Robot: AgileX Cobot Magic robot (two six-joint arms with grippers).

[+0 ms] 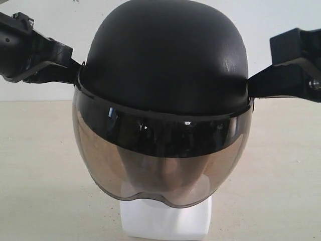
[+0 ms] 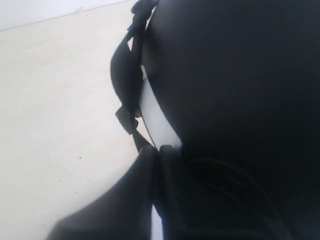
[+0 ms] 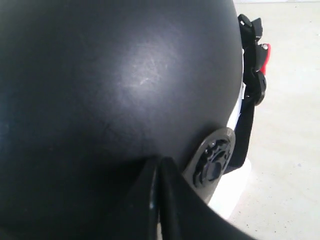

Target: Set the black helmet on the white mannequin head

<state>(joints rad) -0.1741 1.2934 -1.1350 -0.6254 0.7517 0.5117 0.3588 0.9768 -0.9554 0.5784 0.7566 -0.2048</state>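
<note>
Black helmet (image 1: 165, 55) sits over the white mannequin head (image 1: 165, 223), one claw at each side of its rim.

You look to be at the end of seating: the shell covers the crown, the smoky visor (image 1: 160, 165) hangs before the face and only the neck base shows beneath (tilted a little, lower on the right in the front view). Your left claw (image 2: 156, 165) and right claw (image 3: 160, 170) each have fingers pressed together, tips against the lower rim; whether they pinch a lip of it cannot be told. Next, by my reckoning, loosen any hold and ease both away sideways, evenly, so neither drags the helmet further askew or tips the head. Around it lies a pale beige desk (image 1: 40, 175), with a plain white wall (image 1: 281, 15) behind.
</note>
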